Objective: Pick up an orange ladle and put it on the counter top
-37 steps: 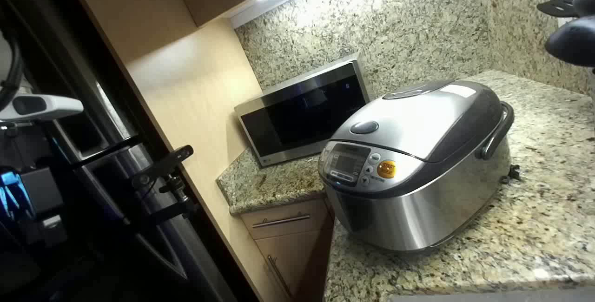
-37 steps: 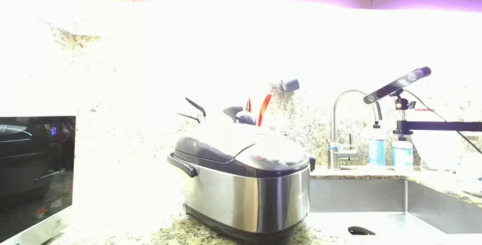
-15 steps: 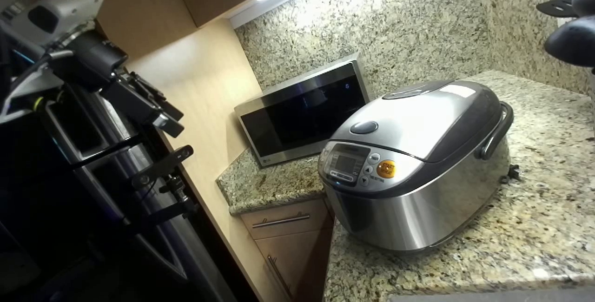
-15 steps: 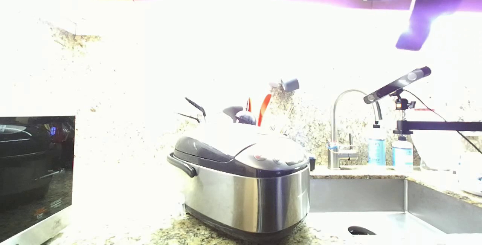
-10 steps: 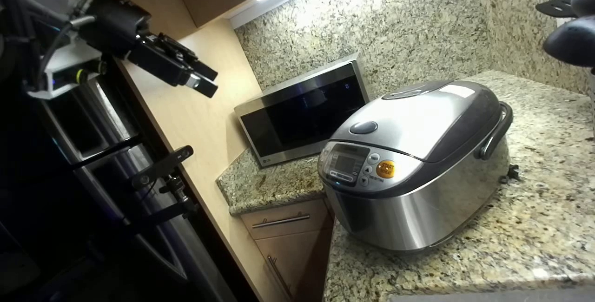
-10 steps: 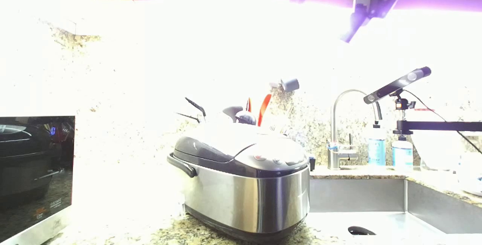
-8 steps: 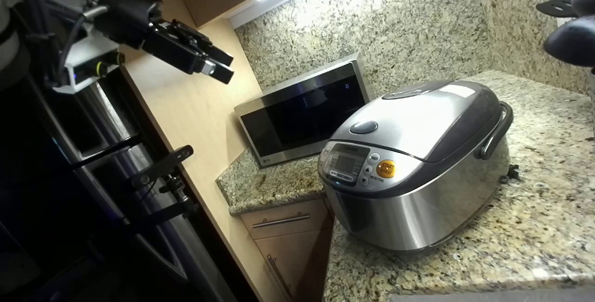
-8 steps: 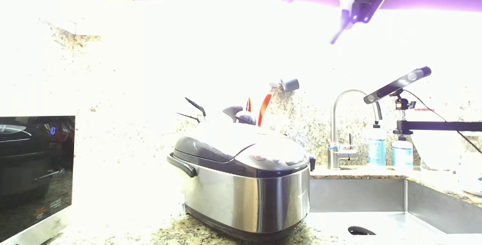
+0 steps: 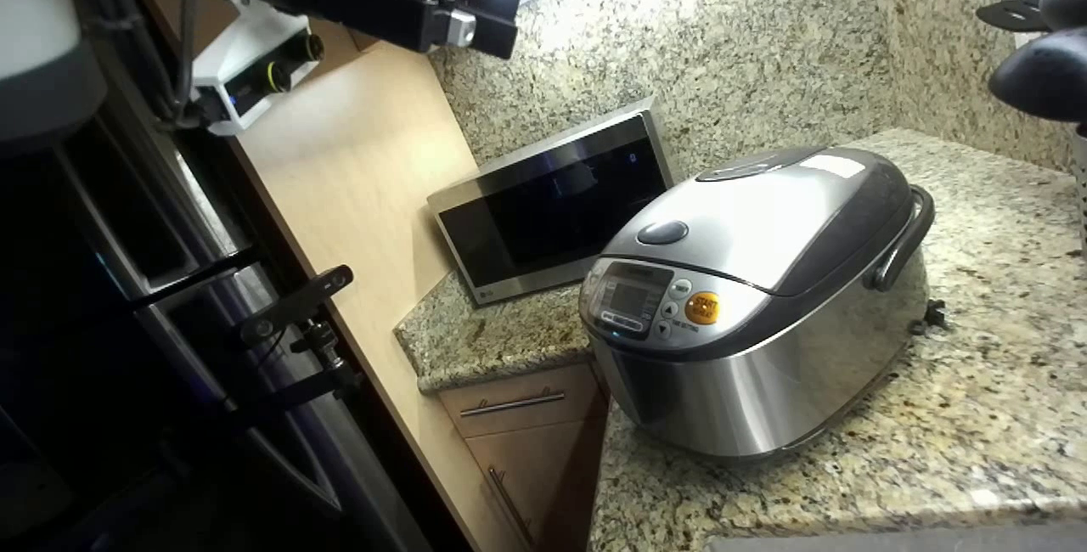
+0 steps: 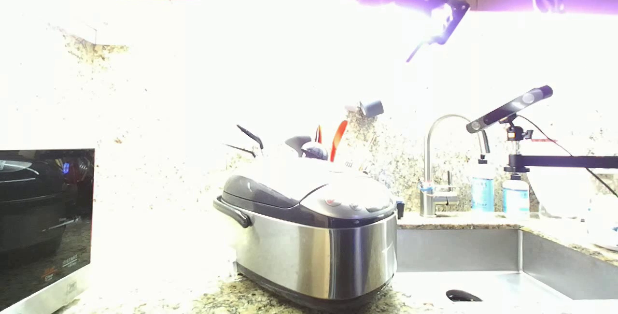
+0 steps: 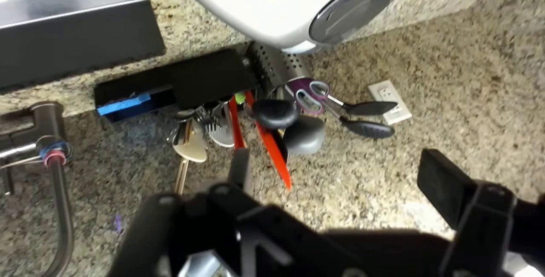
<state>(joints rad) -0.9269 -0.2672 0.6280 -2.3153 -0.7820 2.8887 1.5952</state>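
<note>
Presently, orange ladle (image 11: 276,153): awaiting pickup near rice cooker (image 11: 272,8)
Gripper (image 11: 339,175): gaping empty above rice cooker level
Counter top (image 9: 1002,416): awaiting placement

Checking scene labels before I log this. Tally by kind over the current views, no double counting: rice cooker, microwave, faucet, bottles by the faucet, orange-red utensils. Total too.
Rice cooker: 1
Microwave: 1
Faucet: 1
Bottles by the faucet: 2
Orange-red utensils: 2
Total: 7
</note>
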